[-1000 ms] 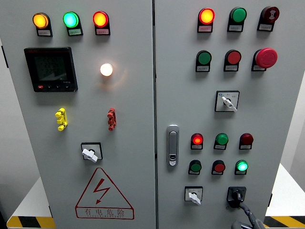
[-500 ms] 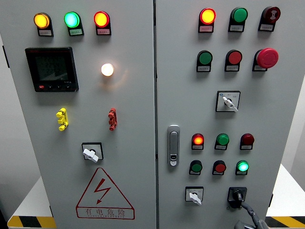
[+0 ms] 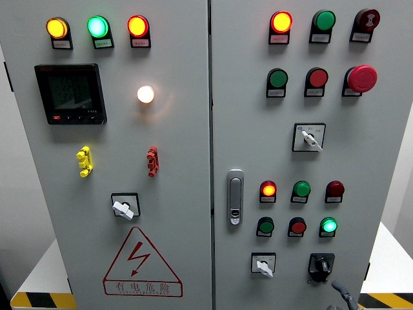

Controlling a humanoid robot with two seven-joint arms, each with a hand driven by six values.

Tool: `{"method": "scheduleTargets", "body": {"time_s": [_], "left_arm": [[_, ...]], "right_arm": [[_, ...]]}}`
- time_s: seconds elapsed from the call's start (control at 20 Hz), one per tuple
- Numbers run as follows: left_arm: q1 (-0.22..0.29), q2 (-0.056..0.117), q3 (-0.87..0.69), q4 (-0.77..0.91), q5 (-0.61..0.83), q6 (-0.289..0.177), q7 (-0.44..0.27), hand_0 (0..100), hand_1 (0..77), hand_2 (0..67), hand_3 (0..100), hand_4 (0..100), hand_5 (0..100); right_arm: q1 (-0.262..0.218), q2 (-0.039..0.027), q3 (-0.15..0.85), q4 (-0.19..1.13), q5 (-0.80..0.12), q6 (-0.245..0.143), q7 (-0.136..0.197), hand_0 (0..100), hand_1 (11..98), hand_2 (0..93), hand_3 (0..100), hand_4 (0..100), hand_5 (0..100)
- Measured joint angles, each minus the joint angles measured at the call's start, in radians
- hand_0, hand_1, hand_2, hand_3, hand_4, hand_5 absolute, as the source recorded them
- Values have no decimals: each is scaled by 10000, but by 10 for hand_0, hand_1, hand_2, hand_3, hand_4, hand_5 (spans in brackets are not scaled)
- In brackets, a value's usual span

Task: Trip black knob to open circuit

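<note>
The black knob (image 3: 321,264) sits on a black square plate at the bottom right of the right-hand cabinet door (image 3: 374,148). Nothing is touching it. Only a small grey part of my right hand (image 3: 342,296) shows at the bottom edge, just below and to the right of the knob and apart from it. Too little of the hand is visible to tell how it is held. My left hand is out of the picture.
Left of the black knob is a white selector switch (image 3: 262,265). Above it are two rows of small lamps and buttons, with a lit green lamp (image 3: 329,225). A door handle (image 3: 235,197) stands by the seam. The left door carries a meter (image 3: 70,93) and a warning triangle (image 3: 142,265).
My right hand has dropped away from the black knob toward the bottom edge; a second ago it reached up to the knob's lower side. The panel lamps look the same.
</note>
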Motion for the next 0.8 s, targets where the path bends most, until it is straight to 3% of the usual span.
{"method": "scheduleTargets", "body": {"time_s": [0.4, 0.8], "left_arm": [[8, 5, 0, 0, 0, 0, 0, 0, 31, 129, 214, 67, 16], [11, 11, 0, 0, 0, 0, 0, 0, 33, 129, 214, 67, 16]], "right_arm": [[-664, -31, 41, 225, -393, -5, 0, 1000, 460, 112, 380, 336, 576], [-883, -31, 79, 235, -633, -5, 0, 1000, 458, 124, 341, 302, 538]]}}
